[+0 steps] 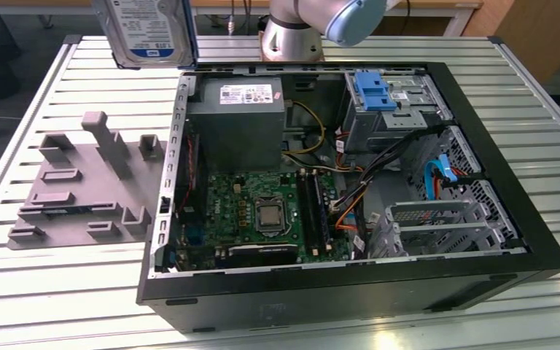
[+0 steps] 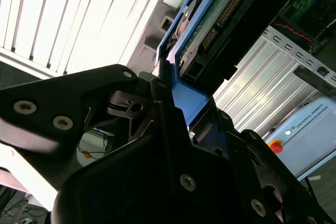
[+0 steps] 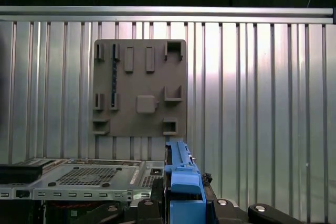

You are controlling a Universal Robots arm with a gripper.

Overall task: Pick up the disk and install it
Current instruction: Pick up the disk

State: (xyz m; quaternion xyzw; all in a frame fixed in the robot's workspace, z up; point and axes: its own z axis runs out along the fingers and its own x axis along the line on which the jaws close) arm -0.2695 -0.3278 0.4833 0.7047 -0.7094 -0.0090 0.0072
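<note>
Slatted table (image 1: pixel 47 284) below, pincer (image 2: pixel 173 90) grips disk (image 1: pixel 149 29) (aloft)

A grey holder plate (image 3: pixel 140 77) lies on the ribbed worktop (image 3: pixel 262 103), the blue-railed disk (image 3: pixel 184 184) at its five o'clock

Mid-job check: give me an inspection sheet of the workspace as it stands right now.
Surface: slatted metal table carrying an open computer case and a grey fixture plate.
Job's things: the disk is off the table, held in the air at the exterior view's upper left, label towards that camera.
Clutter: nothing seen.
Grippers: the gripper is shut on the disk's blue frame in the second wrist view.
Cables: orange and black wires and a blue cable run inside the case.
Surroundings: arm base at the table's far edge; wooden furniture behind.
</note>
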